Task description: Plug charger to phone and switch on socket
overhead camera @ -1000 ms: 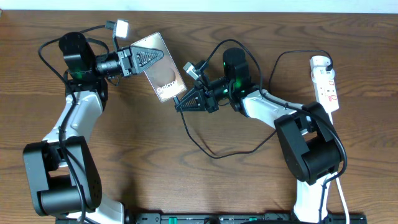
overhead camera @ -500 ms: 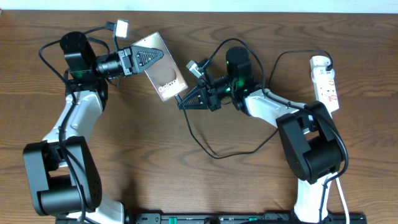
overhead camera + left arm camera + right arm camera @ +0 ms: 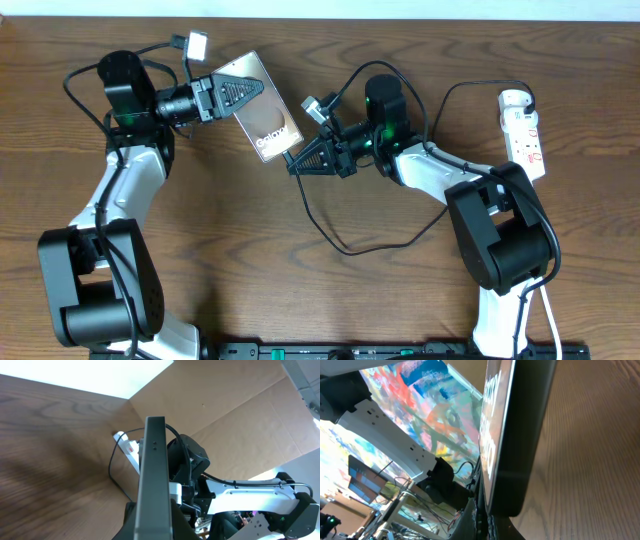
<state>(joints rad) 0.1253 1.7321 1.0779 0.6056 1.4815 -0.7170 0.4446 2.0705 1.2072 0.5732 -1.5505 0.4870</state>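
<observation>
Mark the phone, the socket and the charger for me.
phone (image 3: 268, 118), overhead view, glossy light face.
socket (image 3: 525, 135), overhead view, middle of the white strip.
charger (image 3: 352, 254), overhead view, bottom of the cable's loop.

Glossy phone (image 3: 263, 118) face, matt wood-grain table (image 3: 250, 250), white plastic socket (image 3: 524, 132).

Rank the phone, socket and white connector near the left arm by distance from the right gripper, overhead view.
1. phone, just up-left of the right gripper.
2. white connector, far upper left.
3. socket, far right edge.
</observation>
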